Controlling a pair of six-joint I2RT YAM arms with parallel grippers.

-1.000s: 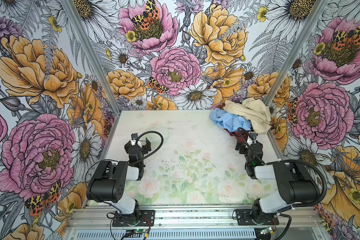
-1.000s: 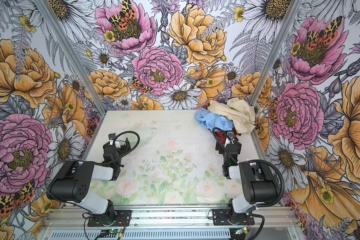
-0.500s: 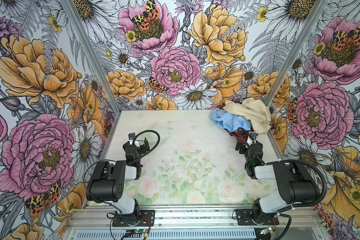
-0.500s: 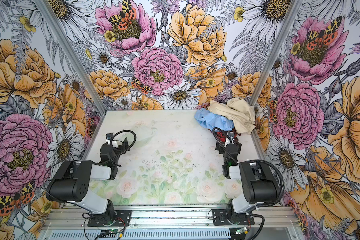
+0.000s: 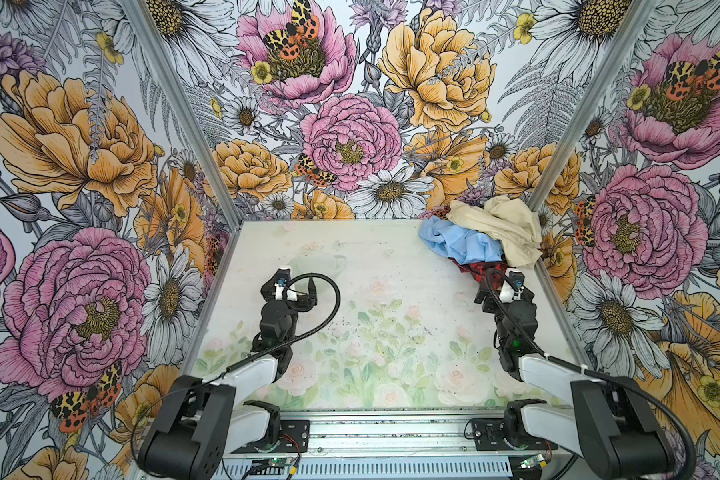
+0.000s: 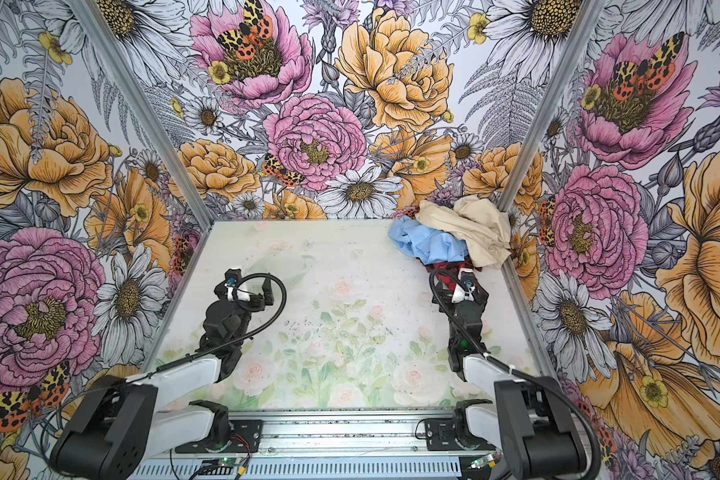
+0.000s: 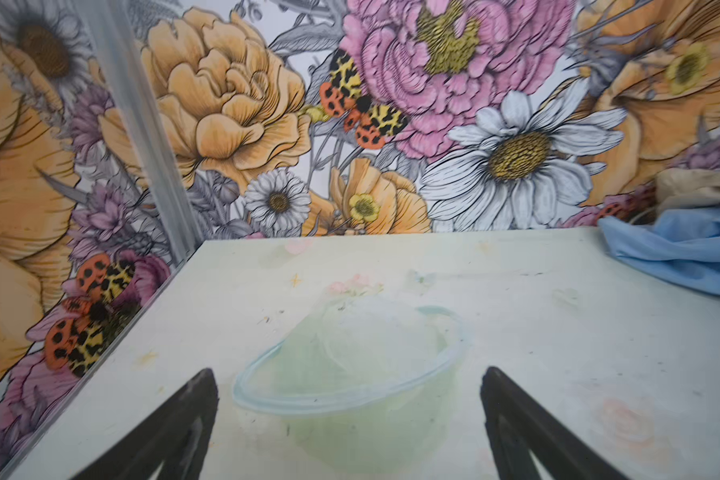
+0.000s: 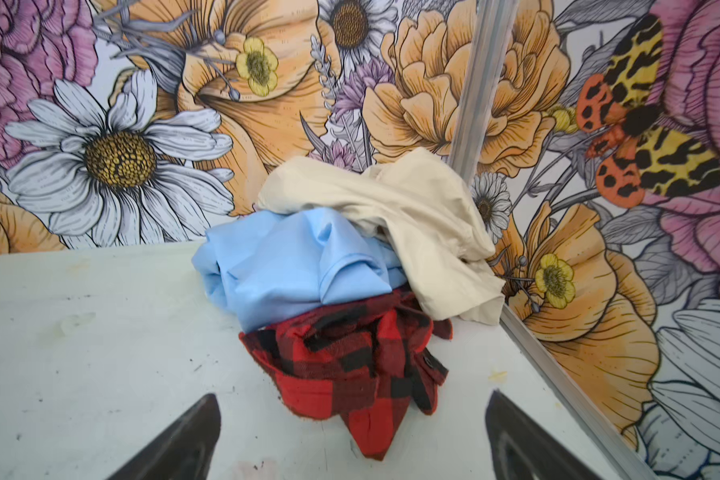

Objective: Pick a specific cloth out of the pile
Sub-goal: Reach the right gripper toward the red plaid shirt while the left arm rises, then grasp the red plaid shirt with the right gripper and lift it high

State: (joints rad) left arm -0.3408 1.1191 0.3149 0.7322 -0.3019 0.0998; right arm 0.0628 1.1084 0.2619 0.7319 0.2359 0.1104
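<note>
Here, the table [image 5: 391, 266] is a pale, worn surface printed with faded roses and green leaves and dotted with dark specks. It is closed in on the left, far and right sides by walls [image 5: 341, 124] papered with large pink peonies, orange blooms, white daisies and spotted moths. Bare metal corner posts [image 5: 184, 112] mark where the walls meet, and a metal rail [image 5: 391, 424] along the near edge carries both arm bases. The pile [image 5: 483, 237] sits in the far right corner against the walls. In it, a beige cloth [image 5: 499, 224] is draped over the top and down the right side, and a light blue cloth [image 5: 458, 243] is bunched at the left. The red-and-black plaid cloth [image 8: 350, 365] pokes out from beneath both at the near edge, crumpled on the table. The right gripper [image 8: 353, 394] hangs just on the near side of that plaid cloth, aimed at it, with its jaws spread wide and nothing held. The near tip of the plaid lies in line with the gap between the fingers and touches neither. The left gripper [image 7: 348, 371] hangs over the left half of the table, well apart from the pile, equally wide open and empty. It faces the far wall, and just beyond its fingers a faint pale green bowl shape [image 7: 371, 411] shows on the surface.
</note>
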